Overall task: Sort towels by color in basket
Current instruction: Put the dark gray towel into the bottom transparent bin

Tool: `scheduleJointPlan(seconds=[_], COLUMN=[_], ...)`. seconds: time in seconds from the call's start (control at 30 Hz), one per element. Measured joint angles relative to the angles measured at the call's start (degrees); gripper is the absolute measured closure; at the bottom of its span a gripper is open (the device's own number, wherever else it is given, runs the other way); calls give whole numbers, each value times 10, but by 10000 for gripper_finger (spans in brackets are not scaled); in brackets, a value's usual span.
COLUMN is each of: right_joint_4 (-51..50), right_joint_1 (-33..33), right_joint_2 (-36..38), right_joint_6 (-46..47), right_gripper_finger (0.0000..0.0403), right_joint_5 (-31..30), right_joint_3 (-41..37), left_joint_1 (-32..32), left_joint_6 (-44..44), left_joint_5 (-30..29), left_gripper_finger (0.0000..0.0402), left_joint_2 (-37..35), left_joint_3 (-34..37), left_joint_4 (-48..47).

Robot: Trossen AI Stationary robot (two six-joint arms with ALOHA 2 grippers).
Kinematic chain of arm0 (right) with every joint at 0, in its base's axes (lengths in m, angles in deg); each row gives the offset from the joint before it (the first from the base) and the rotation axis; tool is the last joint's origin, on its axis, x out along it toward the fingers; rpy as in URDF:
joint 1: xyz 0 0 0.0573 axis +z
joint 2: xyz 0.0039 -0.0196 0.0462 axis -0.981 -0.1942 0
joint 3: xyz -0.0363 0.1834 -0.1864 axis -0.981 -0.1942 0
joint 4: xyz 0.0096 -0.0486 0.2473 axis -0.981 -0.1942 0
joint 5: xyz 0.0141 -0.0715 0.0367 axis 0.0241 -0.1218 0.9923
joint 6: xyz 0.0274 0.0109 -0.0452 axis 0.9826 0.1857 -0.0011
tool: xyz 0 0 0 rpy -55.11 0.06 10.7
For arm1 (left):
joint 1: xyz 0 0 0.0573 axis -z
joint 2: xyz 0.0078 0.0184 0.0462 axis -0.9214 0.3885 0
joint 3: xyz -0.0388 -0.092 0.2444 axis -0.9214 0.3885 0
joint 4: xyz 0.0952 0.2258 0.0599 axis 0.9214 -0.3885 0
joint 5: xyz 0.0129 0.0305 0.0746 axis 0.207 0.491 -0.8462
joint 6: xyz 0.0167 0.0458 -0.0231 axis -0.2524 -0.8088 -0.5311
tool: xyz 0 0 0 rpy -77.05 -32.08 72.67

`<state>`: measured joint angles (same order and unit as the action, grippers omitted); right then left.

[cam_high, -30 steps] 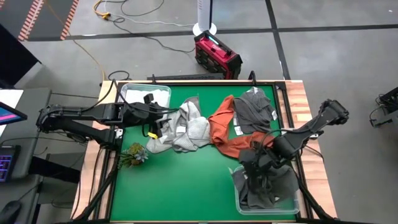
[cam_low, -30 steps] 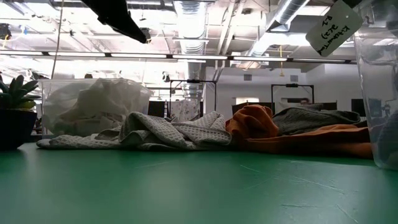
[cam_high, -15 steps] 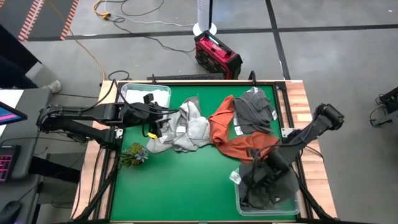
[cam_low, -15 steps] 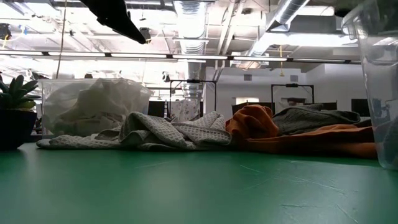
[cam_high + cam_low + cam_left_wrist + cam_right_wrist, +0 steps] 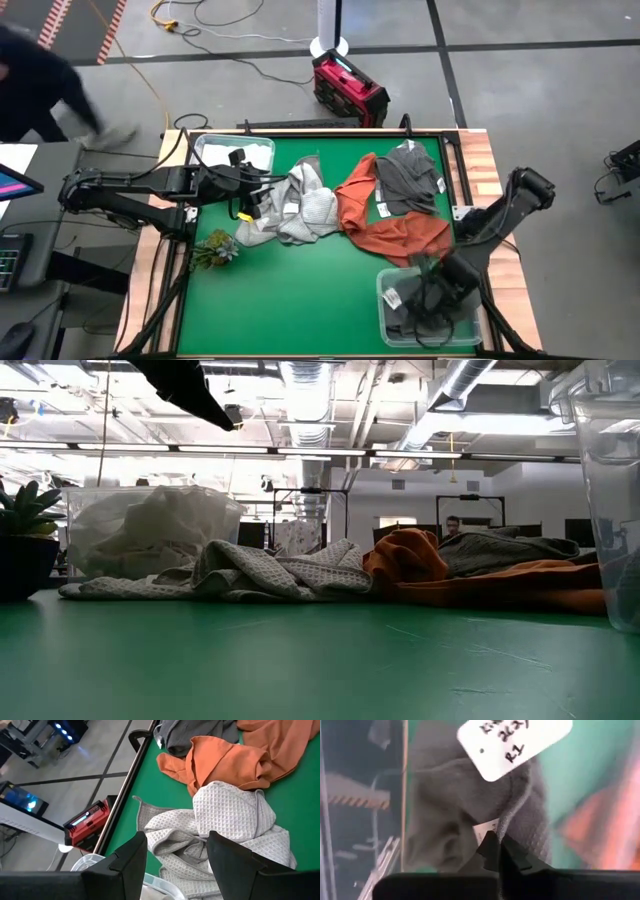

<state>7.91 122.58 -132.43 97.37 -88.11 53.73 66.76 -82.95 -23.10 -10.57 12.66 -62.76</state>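
My right gripper [image 5: 428, 292] is down in the clear basket [image 5: 381, 312] at the near right, shut on a dark grey towel [image 5: 440, 310] with a white tag [image 5: 512, 742]. My left gripper [image 5: 177, 855] hangs open above the light grey waffle towels [image 5: 300, 205], touching nothing. A rust orange towel [image 5: 375, 215] lies spread in the middle of the mat. A dark grey towel [image 5: 408, 175] lies partly on its far right part. White cloth fills a second clear basket [image 5: 232, 150] at the far left. My right gripper pinches a raised fold of the dark grey towel [image 5: 506, 827] between its two shut fingertips. It comes from above, slanting down into the basket. The rest of the towel lies bunched in the basket below the fingers; how many layers are pinched does not show.
A small potted plant [image 5: 215, 248] stands near the left edge. The near middle of the green mat [image 5: 290, 300] is bare. A red box [image 5: 350, 88] sits on the floor beyond the far edge. A person [image 5: 35, 75] moves past the far left corner.
My right gripper has gone toward the near edge and down into the clear basket. The dark grey towel, which hung over the basket's far rim, has dropped inside; its tag has fallen out of the low view. A person has come in at the far left.
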Motion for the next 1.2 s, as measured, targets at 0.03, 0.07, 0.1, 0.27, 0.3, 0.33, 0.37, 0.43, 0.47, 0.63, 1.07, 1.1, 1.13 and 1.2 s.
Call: scheduleJointPlan(seconds=[0.03, 0.07, 0.1, 0.27, 0.3, 0.33, 0.37, 0.43, 0.47, 0.63, 1.07, 1.1, 1.13, 1.2], right_joint_4=[-3, -5, -6, -28, -30, -32, -44, -83, -98, -136, -265, -260, -256, -258], right_joint_1=[11, 22, 33, 65, 65, 65, 60, 47, 40, 19, 13, 16, 19, 22], right_joint_2=[-7, -16, -28, -101, -110, -117, -121, -126, -129, -89, -5, -6, -9, -11], right_joint_6=[0, 0, 0, 7, 21, 45, 75, 121, 139, 160, 184, 174, 169, 145], right_gripper_finger=[385, 385, 385, 374, 364, 352, 339, 311, 296, 225, 191, 194, 197, 204], right_joint_5=[1, 1, 1, -13, -25, -37, -43, -50, -46, -15, -18, -16, -16, -10], right_joint_3=[0, 0, 0, 0, 1, 4, 6, 8, 10, 58, 107, 97, 86, 60], left_joint_1=[0, 0, 0, 0, 0, 0, 0, 0, 0, 0, 0, 0, 0, 0], left_joint_6=[0, 0, 0, 5, 5, 5, 5, 6, 6, 5, 21, 21, 21, 18], left_joint_5=[-1, -2, -2, -2, -2, -2, -2, -2, -1, -1, 0, 0, 0, 0], left_gripper_finger=[205, 205, 205, 205, 205, 205, 205, 205, 205, 205, 205, 205, 205, 205], left_joint_2=[0, 0, 0, 0, 0, 0, 0, 0, 0, 0, 0, 0, 0, 0], left_joint_3=[0, 0, 0, 0, 0, 0, 0, 0, 0, 0, 0, 0, 0, 0], left_joint_4=[0, 0, 0, -1, -1, -1, -1, -1, -1, -4, -37, -38, -38, -33])
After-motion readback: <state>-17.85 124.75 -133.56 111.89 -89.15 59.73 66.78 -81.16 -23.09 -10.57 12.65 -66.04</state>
